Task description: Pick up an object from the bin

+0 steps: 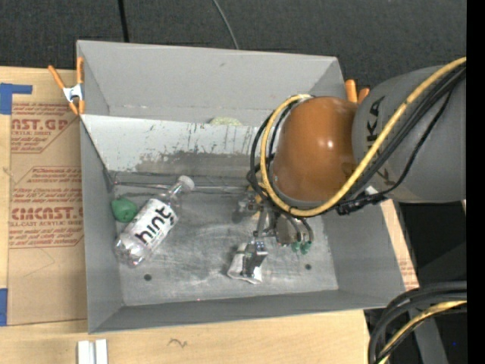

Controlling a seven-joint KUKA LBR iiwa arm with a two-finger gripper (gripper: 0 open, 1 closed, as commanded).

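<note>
The gripper hangs low in the bin, near the front wall. Just under it lies a small shiny silver thing. I cannot tell if the gripper is open or shut. To do this well, I think it should go straight down, close softly on the shiny thing, then lift slowly. The arm comes in from the right and bends down, orange cover on top. Far off to the left lie a clear bottle and a round green thing.
</note>
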